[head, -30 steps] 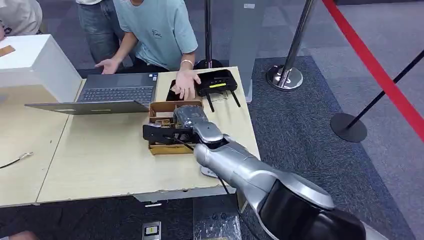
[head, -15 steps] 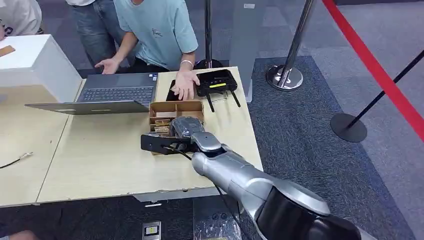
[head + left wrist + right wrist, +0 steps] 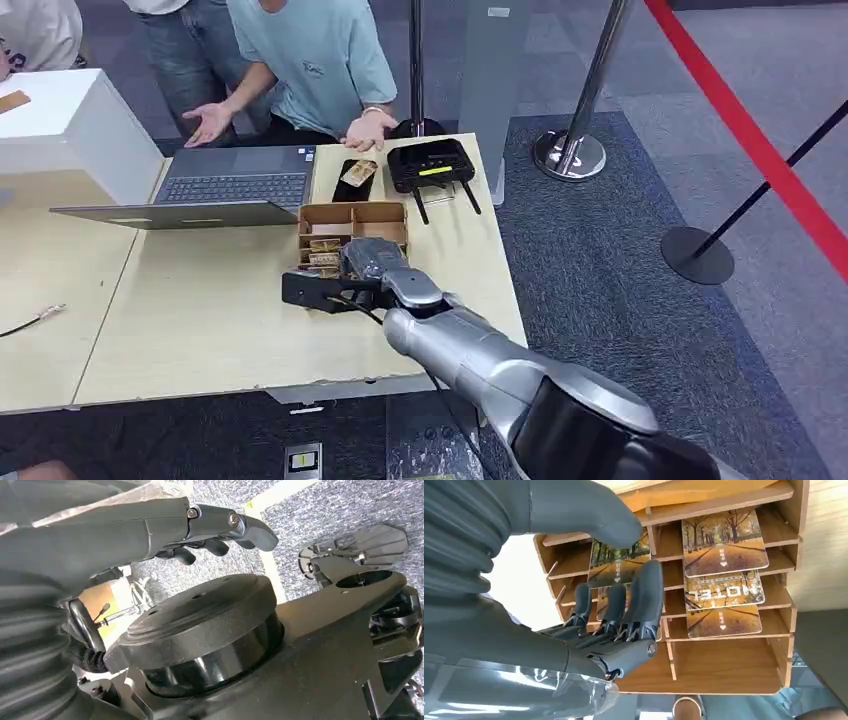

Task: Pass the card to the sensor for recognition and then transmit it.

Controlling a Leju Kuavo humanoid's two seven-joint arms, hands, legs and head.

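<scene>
right hand [image 3: 614, 615] is open beside the cards at the wooden card rack [image 3: 352, 228]. person's hand [image 3: 366, 129] has lifted off the sensor [image 3: 356, 179], uncovering another card there. left hand [image 3: 220, 532] fingers extended, empty.
</scene>
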